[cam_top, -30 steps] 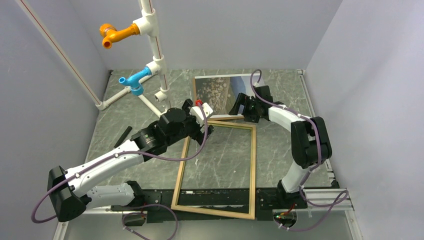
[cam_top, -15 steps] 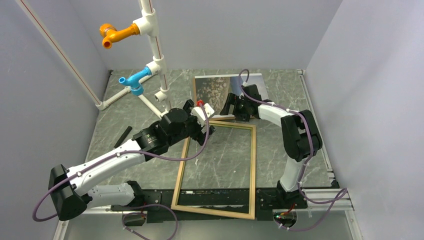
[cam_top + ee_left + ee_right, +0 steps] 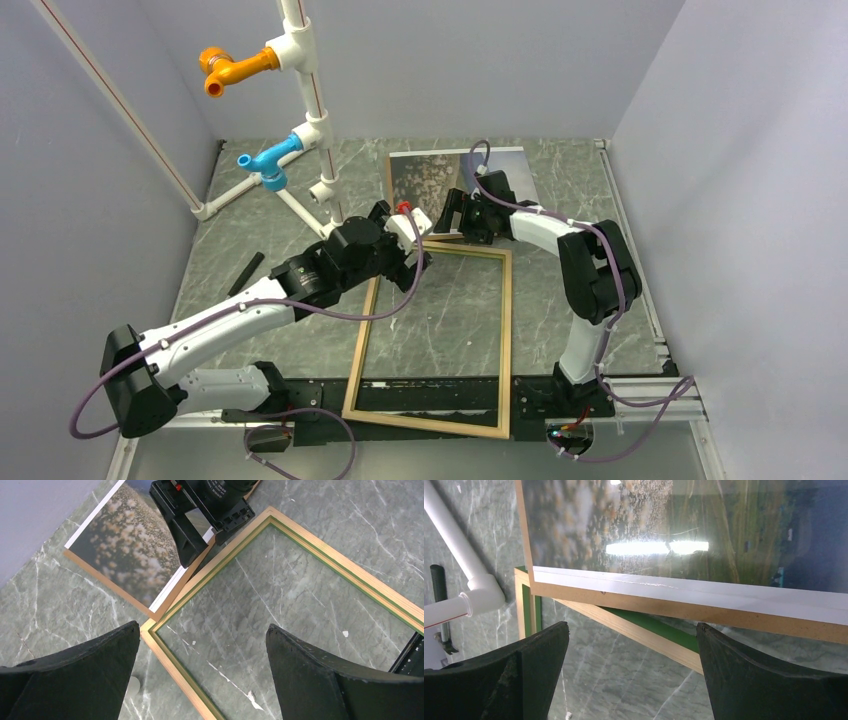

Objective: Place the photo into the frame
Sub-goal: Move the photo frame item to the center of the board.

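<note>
**Photo just past frame's far rail; right arm closer**

Frame (image 3: pixel 350 575) lies flat, long axis near-far. Left gripper (image 3: pixel 202 627) hovers over its far-left corner, jaws wide apart, empty. Right gripper (image 3: pixel 631 625), also spread and empty, sits low at the near edge of the photo (image 3: pixel 430 175), so it's the nearer 1. Photo is face up on a brown backing board (image 3: pixel 674 612). Right wrist view shows the board edge crossing above the rail; top view doesn't.

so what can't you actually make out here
- Top view: photo near edge, hidden by right arm.
- Top view: frame far left corner, under left arm.
- Right wrist view: photo detail, washed out by glare.
- Left wrist view: frame cut off by picture edges.
</note>
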